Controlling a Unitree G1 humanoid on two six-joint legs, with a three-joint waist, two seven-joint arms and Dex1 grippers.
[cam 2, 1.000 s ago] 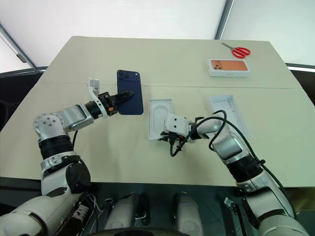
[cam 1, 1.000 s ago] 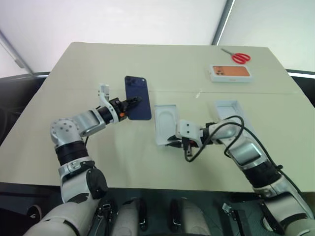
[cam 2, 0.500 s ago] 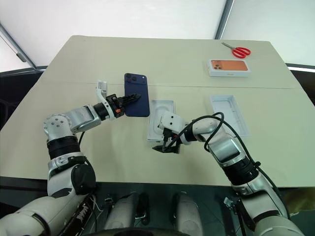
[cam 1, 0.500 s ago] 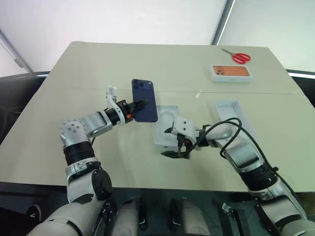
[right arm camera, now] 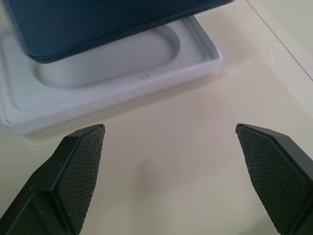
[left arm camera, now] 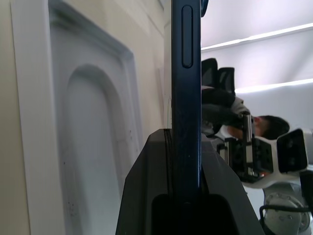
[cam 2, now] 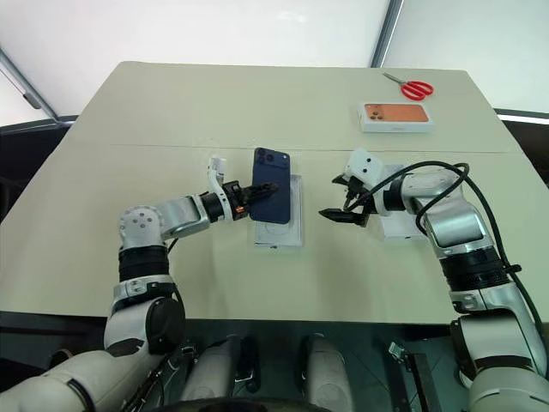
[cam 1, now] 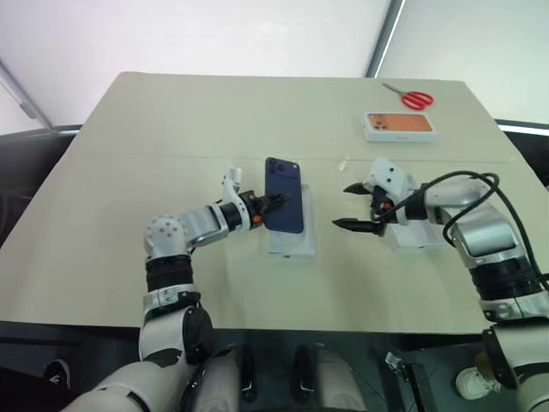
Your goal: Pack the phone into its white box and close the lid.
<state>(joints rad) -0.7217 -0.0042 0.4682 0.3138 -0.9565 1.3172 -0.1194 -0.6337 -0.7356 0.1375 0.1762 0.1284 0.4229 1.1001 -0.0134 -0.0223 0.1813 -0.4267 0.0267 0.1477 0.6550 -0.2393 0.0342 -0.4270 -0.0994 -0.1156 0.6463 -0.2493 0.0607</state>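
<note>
While the left arm is stretched forward across the worktop (cam 1: 129, 172) with its wrist turned toward the middle, the left end effector (cam 1: 273, 204) is clamped on the phone (cam 1: 284, 205), which is held roughly flat with its camera cluster at the far end. In the left wrist view the phone's (left arm camera: 186, 98) thin dark edge is seen pinched between the two black fingers (left arm camera: 146, 196).

Directly beneath the phone, a white tray with a rounded recess (cam 1: 292, 245) lies flat on the worktop; its nearer end and right side are visible past the phone. The phone is held above this tray and apart from it, as the gap in the right wrist view shows.

At about 3 o'clock from the phone, the right arm is bent in from the right side, its cable looping over the forearm. The right end effector (cam 1: 353, 207) is spread wide and carries nothing, its tips pointing toward the phone and well apart from it. In the right wrist view its two textured fingers (right arm camera: 78, 166) stand far apart over bare worktop.

Under the right wrist, a second shallow white tray (cam 1: 410, 233) lies on the worktop; whether it is the box base or the lid cannot be told.

At about 1 o'clock, far back, a white box with an orange phone picture (cam 1: 399, 125) and red-handled scissors (cam 1: 412, 97) are seen.
</note>
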